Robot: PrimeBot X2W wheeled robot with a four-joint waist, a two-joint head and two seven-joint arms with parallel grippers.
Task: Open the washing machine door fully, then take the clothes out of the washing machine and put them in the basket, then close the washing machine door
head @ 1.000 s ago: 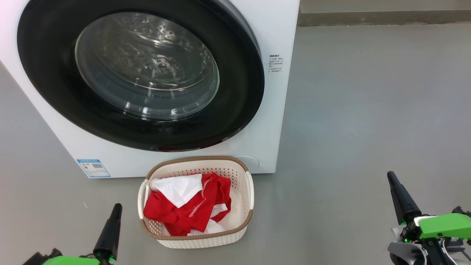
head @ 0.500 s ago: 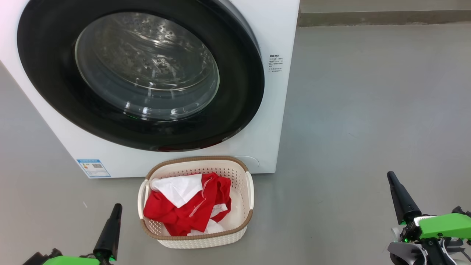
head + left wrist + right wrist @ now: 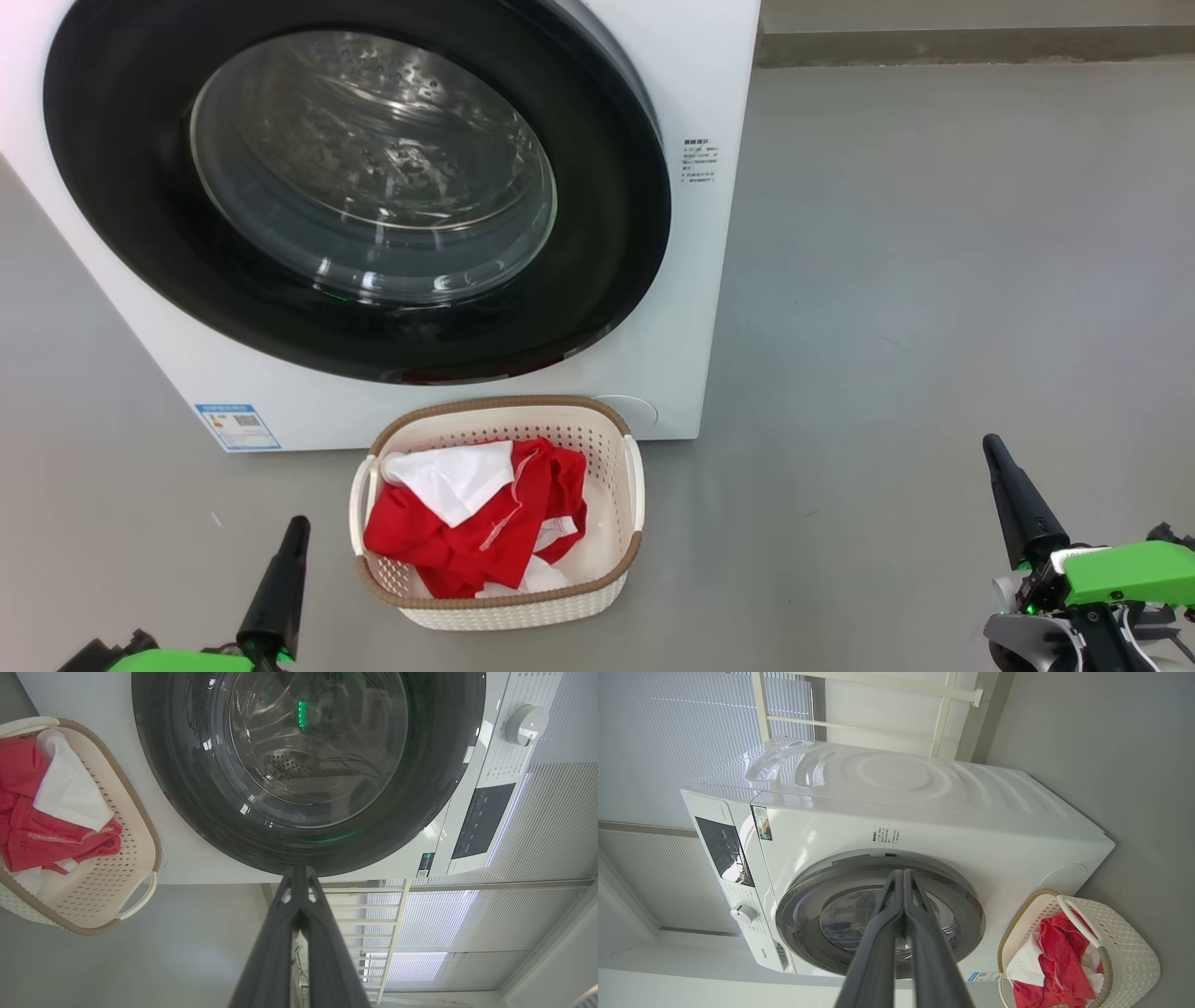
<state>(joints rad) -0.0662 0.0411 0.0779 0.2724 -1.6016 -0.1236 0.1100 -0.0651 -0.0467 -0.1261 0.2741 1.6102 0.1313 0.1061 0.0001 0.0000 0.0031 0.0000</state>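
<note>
The white washing machine (image 3: pixel 695 84) stands ahead with its black-rimmed door (image 3: pixel 112 224) shut flat against the front; through the glass I see bare steel drum. Red and white clothes (image 3: pixel 476 523) lie in the cream basket (image 3: pixel 504 611) on the floor right in front of the machine. My left gripper (image 3: pixel 297 527) is shut and empty at the lower left, left of the basket. At the lower right, my right gripper (image 3: pixel 991 446) is shut and empty, well away from the basket. In the wrist views the door (image 3: pixel 187 788) (image 3: pixel 966 905), the basket (image 3: pixel 140 896) (image 3: pixel 1134 956) and the clothes (image 3: pixel 28 835) (image 3: pixel 1059 961) appear too.
Grey floor (image 3: pixel 934 280) spreads open to the right of the machine, up to a low wall base (image 3: pixel 971 42) at the back. A blue sticker (image 3: pixel 236 426) marks the machine's lower left front. The control panel and knob (image 3: pixel 527 724) sit on the machine's upper front.
</note>
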